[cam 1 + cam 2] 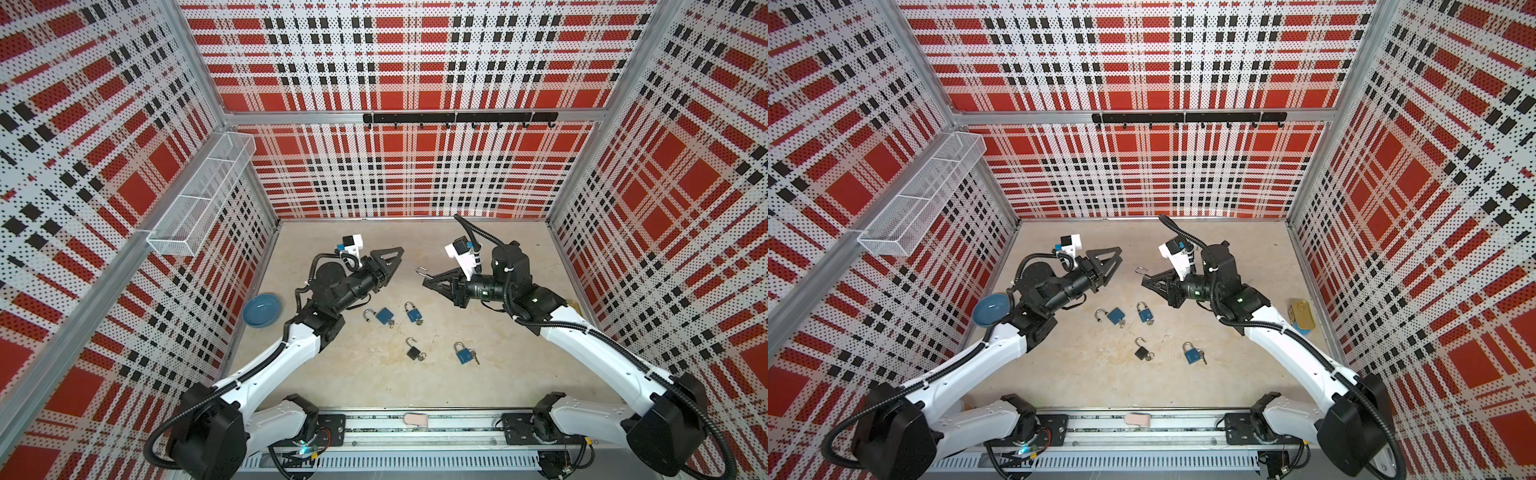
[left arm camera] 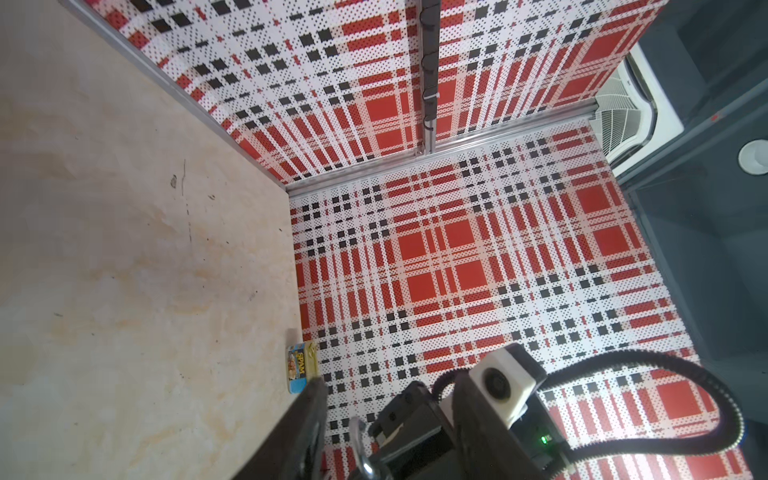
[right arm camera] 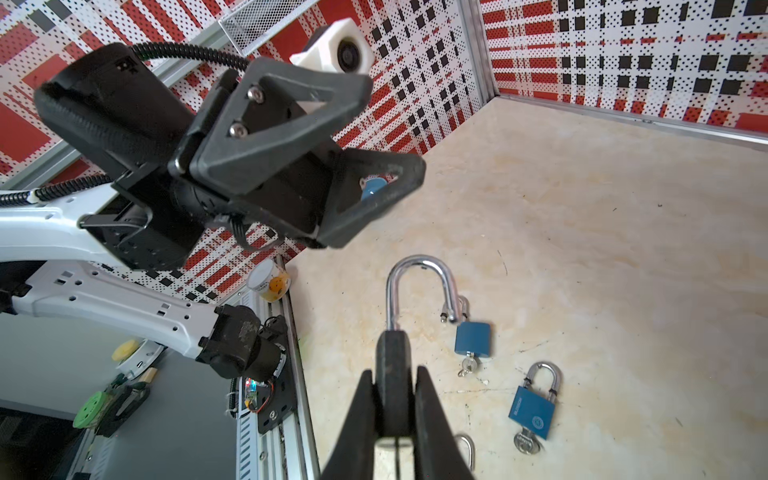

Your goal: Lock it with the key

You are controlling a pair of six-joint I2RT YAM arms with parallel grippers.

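While the right tool (image 3: 394, 372) is clamped on a dark padlock (image 3: 392, 349), holding it above the tabletop (image 1: 374, 386) with its shackle (image 3: 417, 272) swung open, the left tool (image 1: 395, 261) hangs just across from it, jaws apart and empty. Four other padlocks (image 1: 384, 316) lie on the tabletop beneath them, each with a key (image 3: 468, 365) in its base.

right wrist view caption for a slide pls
Right gripper clamps a black padlock, silver shackle open, facing the open left gripper; two blue padlocks lie on the beige table.
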